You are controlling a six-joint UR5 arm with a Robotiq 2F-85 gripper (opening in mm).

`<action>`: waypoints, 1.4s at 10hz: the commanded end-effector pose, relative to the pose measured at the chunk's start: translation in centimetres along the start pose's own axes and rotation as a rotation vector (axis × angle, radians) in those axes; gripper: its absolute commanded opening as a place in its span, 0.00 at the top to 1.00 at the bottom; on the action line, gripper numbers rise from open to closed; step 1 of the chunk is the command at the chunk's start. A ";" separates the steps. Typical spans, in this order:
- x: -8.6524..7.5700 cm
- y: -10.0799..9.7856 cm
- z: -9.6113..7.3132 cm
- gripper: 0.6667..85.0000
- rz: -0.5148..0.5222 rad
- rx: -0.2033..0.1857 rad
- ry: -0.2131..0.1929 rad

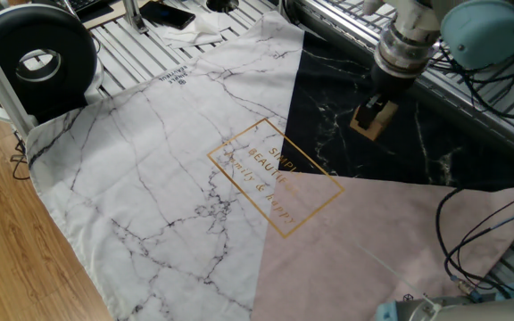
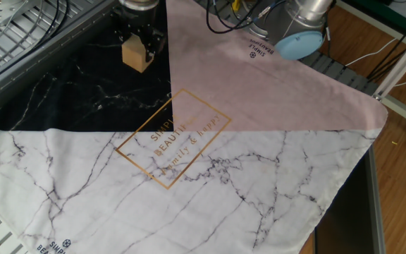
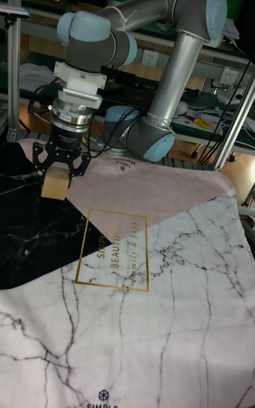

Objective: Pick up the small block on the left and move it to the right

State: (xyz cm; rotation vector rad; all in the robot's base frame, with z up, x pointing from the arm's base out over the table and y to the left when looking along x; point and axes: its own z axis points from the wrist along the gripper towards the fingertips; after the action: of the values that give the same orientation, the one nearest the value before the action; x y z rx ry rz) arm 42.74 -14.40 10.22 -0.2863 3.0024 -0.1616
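The small block [image 1: 372, 119] [image 2: 135, 54] [image 3: 54, 184] is a plain light-tan cube held over the black marbled part of the cloth. My gripper [image 1: 375, 112] [image 2: 138, 48] [image 3: 58, 176] is shut on it, black fingers clamping two opposite sides from above. In the tall fixed view the block hangs well above the black section, left of the pink section. It does not touch the cloth.
A cloth with white marble [image 1: 168, 169], black marble [image 1: 337, 89] and pink [image 1: 364, 259] areas covers the table, with a gold text frame [image 1: 275, 176] in its middle. A black round device [image 1: 34, 58] sits at the far left. Cables [image 1: 489, 232] and a metal rail [image 1: 471, 107] run along the right.
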 end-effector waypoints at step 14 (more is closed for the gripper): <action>-5.0 42.1 0.1 1.00 0.251 -0.104 0.071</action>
State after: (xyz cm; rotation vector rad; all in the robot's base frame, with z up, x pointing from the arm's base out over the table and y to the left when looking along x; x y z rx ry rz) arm 41.78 25.66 7.31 -0.0777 3.0678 -0.0530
